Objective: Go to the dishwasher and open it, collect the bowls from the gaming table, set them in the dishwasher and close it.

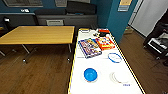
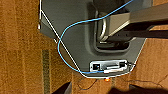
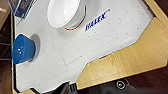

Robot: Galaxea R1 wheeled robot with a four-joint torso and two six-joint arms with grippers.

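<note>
The robot stands at the near end of the gaming table (image 1: 105, 72), where the solid blue bowl (image 1: 90, 74) and, farther right, the blue-rimmed bowl (image 1: 114, 57) lie uncollected, so loading remains; neither tool's state can be told.

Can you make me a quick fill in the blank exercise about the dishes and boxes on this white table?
1. The solid blue bowl sits on the white table, whose edge is coloured ____.
2. The pale bowl farther along the table has a rim coloured ____.
3. Beside the purple game box lies a second box that is mostly ____.
4. The neighbouring table has a top made of ____.

Missing words: yellow; blue; red; wood
</note>
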